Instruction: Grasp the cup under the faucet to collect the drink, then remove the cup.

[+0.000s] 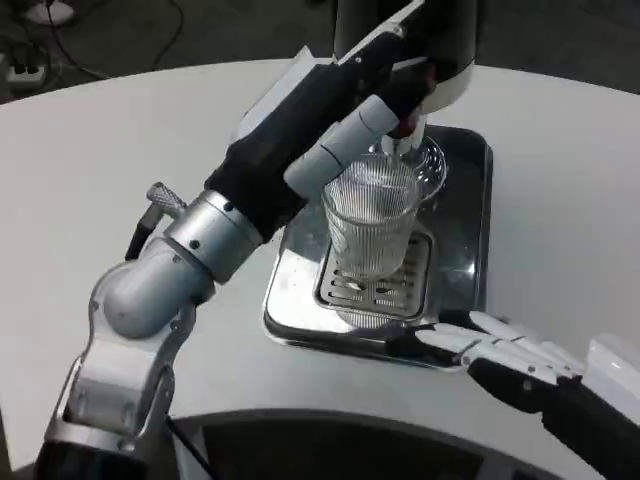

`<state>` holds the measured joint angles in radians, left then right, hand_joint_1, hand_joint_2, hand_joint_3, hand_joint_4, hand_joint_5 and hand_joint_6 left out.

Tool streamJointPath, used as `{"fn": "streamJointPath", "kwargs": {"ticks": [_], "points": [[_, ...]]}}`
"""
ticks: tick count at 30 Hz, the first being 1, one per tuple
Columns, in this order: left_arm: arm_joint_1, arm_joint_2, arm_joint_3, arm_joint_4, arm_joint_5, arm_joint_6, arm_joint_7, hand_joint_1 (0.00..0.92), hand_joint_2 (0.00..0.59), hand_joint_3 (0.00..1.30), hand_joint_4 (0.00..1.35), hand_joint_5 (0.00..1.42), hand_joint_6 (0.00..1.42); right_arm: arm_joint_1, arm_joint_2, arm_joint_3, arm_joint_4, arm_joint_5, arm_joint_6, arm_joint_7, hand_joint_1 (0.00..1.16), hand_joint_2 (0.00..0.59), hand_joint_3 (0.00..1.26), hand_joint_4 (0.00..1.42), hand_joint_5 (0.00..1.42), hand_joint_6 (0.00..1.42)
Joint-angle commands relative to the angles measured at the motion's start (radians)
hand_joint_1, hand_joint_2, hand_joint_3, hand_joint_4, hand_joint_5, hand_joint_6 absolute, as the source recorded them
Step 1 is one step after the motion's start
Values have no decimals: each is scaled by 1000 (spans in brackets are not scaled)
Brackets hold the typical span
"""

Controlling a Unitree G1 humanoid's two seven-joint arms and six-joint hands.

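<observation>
Here the ribbed clear cup [371,226] rests on the drip grate [375,285] of the dispenser tray [465,250], just below the faucet [400,140]. The left hand [375,120] reaches in from the near left up to the faucet above the cup, though its fingers are mostly hidden. The right hand [500,350] hovers above the white surface [560,180] at the tray's near right corner, fingers stretched out and close together, holding nothing.

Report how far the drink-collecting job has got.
Done: the ribbed cup sits below the faucet over the drip tray. In hand: reaching up to the faucet lever; liquid level unclear. Left: any filling still to do, and removing the cup. The right hand hovers near the tray's edge.
</observation>
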<state>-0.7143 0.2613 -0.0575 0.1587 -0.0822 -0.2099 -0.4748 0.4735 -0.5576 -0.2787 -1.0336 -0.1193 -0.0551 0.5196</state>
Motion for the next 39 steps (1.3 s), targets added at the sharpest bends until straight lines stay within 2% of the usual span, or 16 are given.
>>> {"fn": "streamJointPath", "kwargs": {"ticks": [1,10,16,24,28,36,39], "points": [[-12,50,-30,1,43,12,-49,0,96,103,34,152,101,-7,11,14,-14,-10,7,-6,558,446,174,121,37,0],[-34,107,-64,8,129,-51,-54,0,91,114,34,150,87,-19,16,24,-14,-18,11,-7,559,446,174,125,37,0],[-44,124,-84,18,169,-87,-55,0,93,119,35,150,80,-24,24,39,-14,-34,16,-5,559,446,175,126,45,0],[-64,154,-112,-14,235,-99,-51,0,97,132,42,150,75,-53,51,76,-14,-82,54,-3,560,446,175,126,48,0],[-74,165,-124,-18,266,-94,-55,0,98,136,45,150,74,-65,70,96,-14,-105,72,-8,560,446,175,127,53,1],[-44,208,-123,-138,276,-33,-95,0,103,145,46,150,74,-85,130,163,-14,-164,120,-21,562,426,175,134,61,1],[-35,216,-127,-165,269,-10,-118,0,100,147,55,150,64,-100,136,185,-14,-192,145,-18,583,403,182,166,81,14]]}}
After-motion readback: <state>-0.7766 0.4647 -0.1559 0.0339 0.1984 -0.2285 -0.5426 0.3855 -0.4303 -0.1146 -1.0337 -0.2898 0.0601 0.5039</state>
